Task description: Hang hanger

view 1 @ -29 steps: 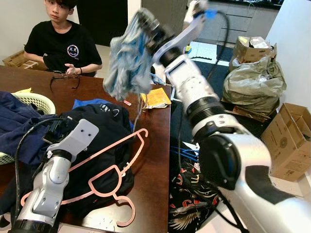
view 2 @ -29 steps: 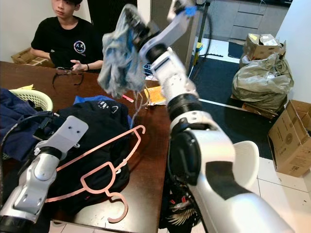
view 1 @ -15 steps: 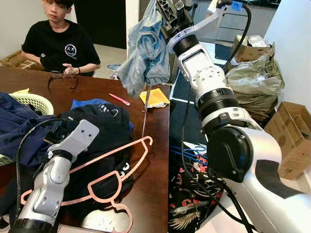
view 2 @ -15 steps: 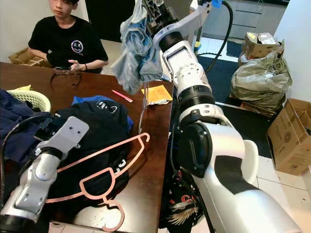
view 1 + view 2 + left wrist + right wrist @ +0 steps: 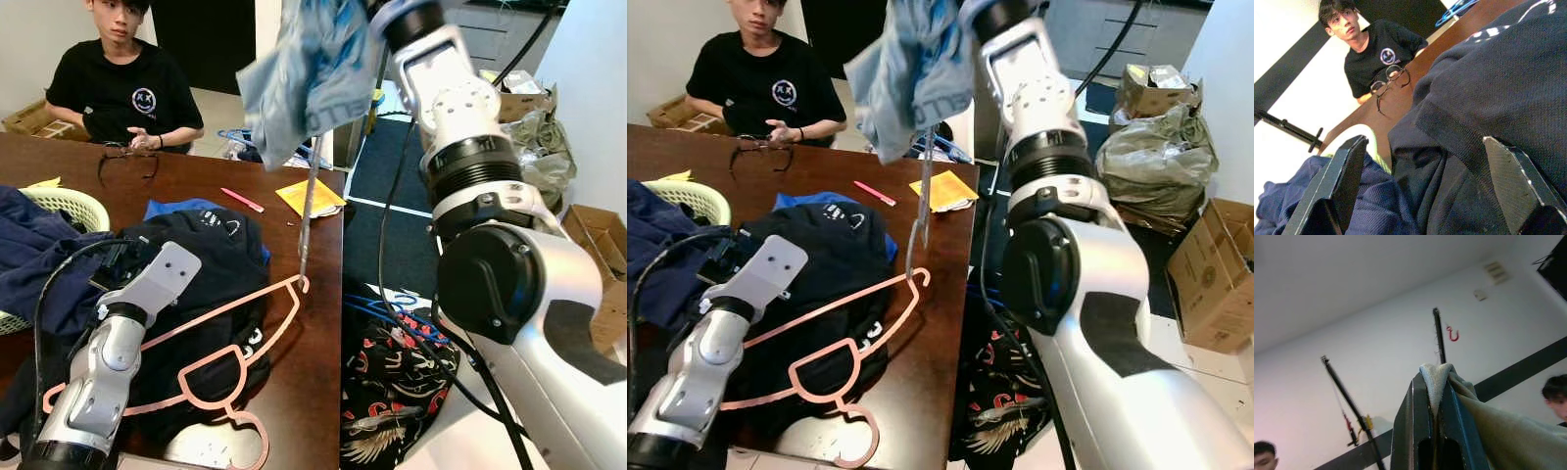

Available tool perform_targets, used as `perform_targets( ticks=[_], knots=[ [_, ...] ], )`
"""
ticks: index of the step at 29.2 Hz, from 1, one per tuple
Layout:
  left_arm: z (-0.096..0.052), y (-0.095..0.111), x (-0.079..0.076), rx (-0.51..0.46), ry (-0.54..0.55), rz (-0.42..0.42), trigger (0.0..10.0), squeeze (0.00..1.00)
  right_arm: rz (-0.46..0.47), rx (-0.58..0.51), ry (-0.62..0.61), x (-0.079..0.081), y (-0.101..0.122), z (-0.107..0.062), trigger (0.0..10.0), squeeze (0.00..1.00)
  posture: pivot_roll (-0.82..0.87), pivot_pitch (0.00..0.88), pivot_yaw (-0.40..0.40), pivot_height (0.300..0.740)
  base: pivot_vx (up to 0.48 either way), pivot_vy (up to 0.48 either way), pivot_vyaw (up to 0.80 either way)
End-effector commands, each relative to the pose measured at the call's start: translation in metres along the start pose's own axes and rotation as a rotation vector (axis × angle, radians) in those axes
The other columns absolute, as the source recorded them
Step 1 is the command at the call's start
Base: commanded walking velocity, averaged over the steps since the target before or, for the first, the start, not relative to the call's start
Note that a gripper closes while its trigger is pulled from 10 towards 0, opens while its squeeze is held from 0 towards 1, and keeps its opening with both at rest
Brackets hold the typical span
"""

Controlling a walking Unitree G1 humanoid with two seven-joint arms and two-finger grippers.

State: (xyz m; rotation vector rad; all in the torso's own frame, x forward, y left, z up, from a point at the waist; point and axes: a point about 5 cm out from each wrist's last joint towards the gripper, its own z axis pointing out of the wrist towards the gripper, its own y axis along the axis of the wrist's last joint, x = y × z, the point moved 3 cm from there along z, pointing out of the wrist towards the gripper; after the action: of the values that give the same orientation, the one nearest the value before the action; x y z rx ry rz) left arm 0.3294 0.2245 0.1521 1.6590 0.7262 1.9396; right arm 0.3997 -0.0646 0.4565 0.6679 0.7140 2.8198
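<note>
Left eye view: left pincer (image 5: 1420,191) spread apart above dark clothing (image 5: 211,264); pink hanger (image 5: 211,357) lies on that clothing on the desk (image 5: 313,323); farther, right pincer (image 5: 1432,431) clenched on a raised blue garment (image 5: 309,69).

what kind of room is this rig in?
Likely a lived-in home, a dining area beside a kitchen: a dark wooden table heaped with clothes next to a laundry basket, grey cabinets behind, and cardboard boxes on the tiled floor.
</note>
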Motion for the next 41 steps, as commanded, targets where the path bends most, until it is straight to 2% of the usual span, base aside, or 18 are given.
perform_targets(
  ticks=[1, 2, 3, 4, 7, 8, 11, 15, 16, 19, 21, 29, 30, 33, 34, 35, 38, 41],
  knots=[
    [0.0, 0.003, 0.002, -0.02, 0.002, 0.009, 10.0, 0.0, -0.012, 0.03, 0.055, 0.01, -0.006, 0.003, 0.0, 0.0, 0.17, 0.0, -0.056, 0.74, 0.0, 0.0, 0.0],
    [0.001, 0.013, 0.013, -0.059, 0.037, -0.014, 10.0, 0.0, 0.003, 0.033, 0.107, 0.019, -0.006, 0.006, 0.0, 0.0, 0.17, 0.0, -0.056, 0.74, 0.0, 0.0, 0.0],
    [0.001, 0.013, 0.013, -0.059, 0.037, -0.014, 10.0, 0.0, 0.003, 0.033, 0.107, 0.019, -0.006, 0.006, 0.0, 0.0, 0.17, 0.0, -0.056, 0.74, 0.0, 0.0, 0.0],
    [0.002, 0.024, 0.022, -0.103, 0.058, -0.05, 10.0, 0.0, 0.015, 0.028, 0.15, 0.027, -0.004, 0.008, 0.0, 0.0, 0.17, 0.0, -0.056, 0.74, 0.0, 0.0, 0.0],
    [0.004, 0.076, 0.045, -0.31, 0.045, -0.289, 10.0, 0.0, 0.04, 0.019, 0.24, 0.042, 0.0, 0.011, 0.0, 0.0, 0.17, 0.0, -0.055, 0.74, 0.0, 0.0, 0.0],
    [0.004, 0.076, 0.045, -0.31, 0.045, -0.289, 10.0, 0.0, 0.04, 0.019, 0.24, 0.042, 0.0, 0.011, 0.0, 0.0, 0.17, 0.0, -0.055, 0.74, 0.0, 0.0, 0.0],
    [0.001, 0.107, 0.057, -0.432, 0.008, -0.441, 10.0, 0.0, 0.062, 0.013, 0.266, 0.047, 0.002, 0.012, 0.0, 0.0, 0.17, 0.0, -0.051, 0.74, 0.0, 0.0, 0.0],
    [0.0, 0.114, 0.059, -0.457, -0.006, -0.469, 10.0, 0.0, 0.068, 0.011, 0.268, 0.048, 0.002, 0.013, 0.0, 0.0, 0.17, 0.0, -0.051, 0.74, 0.0, 0.0, 0.0],
    [-0.007, 0.129, 0.053, -0.517, -0.094, -0.516, 10.0, 1.0, 0.072, 0.01, 0.268, 0.049, 0.003, 0.012, 0.0, 0.0, 0.16, 0.0, -0.049, 0.74, 0.0, 0.0, 0.0],
    [-0.012, 0.136, 0.046, -0.543, -0.154, -0.54, 10.0, 1.0, 0.071, 0.011, 0.267, 0.049, 0.003, 0.011, 0.0, 0.0, 0.16, 0.0, -0.049, 0.74, 0.0, 0.0, 0.0],
    [-0.018, 0.14, 0.033, -0.548, -0.227, -0.552, 10.0, 1.0, 0.074, 0.015, 0.27, 0.05, 0.002, 0.011, 0.0, 0.0, 0.17, 0.0, -0.05, 0.74, 0.0, 0.0, 0.0],
    [-0.027, 0.144, 0.016, -0.521, -0.289, -0.642, 10.0, 1.0, 0.078, 0.023, 0.279, 0.052, 0.002, 0.01, 0.0, 0.0, 0.17, 0.0, -0.053, 0.74, 0.0, 0.0, 0.0],
    [-0.03, 0.146, 0.009, -0.512, -0.303, -0.678, 10.0, 0.0, 0.079, 0.024, 0.28, 0.052, 0.002, 0.01, 0.0, 0.0, 0.17, 0.0, -0.054, 0.74, 0.0, 0.0, 0.0],
    [-0.04, 0.158, -0.004, -0.534, -0.357, -0.78, 10.0, 0.0, 0.081, 0.025, 0.279, 0.052, 0.001, 0.01, 0.0, 0.0, 0.16, 0.0, -0.053, 0.74, 0.0, 0.0, 0.0],
    [-0.04, 0.158, -0.004, -0.534, -0.357, -0.78, 10.0, 0.0, 0.081, 0.025, 0.279, 0.052, 0.001, 0.01, 0.0, 0.0, 0.16, 0.0, -0.053, 0.74, 0.0, 0.0, 0.0],
    [-0.046, 0.166, -0.006, -0.561, -0.375, -0.846, 10.0, 0.0, 0.08, 0.029, 0.276, 0.052, 0.001, 0.01, 0.0, 0.0, 0.16, 0.0, -0.052, 0.74, 0.0, 0.0, 0.0],
    [-0.05, 0.173, -0.01, -0.569, -0.392, -0.906, 10.0, 0.0, 0.078, 0.035, 0.273, 0.052, -0.001, 0.01, 0.0, 0.0, 0.16, 0.0, -0.05, 0.74, 0.0, 0.0, 0.0],
    [-0.052, 0.17, -0.02, -0.537, -0.408, -0.891, 10.0, 0.0, 0.077, 0.036, 0.273, 0.053, -0.002, 0.009, 0.0, 0.0, 0.16, 0.0, -0.049, 0.74, 0.0, 0.0, 0.0]
  ],
)
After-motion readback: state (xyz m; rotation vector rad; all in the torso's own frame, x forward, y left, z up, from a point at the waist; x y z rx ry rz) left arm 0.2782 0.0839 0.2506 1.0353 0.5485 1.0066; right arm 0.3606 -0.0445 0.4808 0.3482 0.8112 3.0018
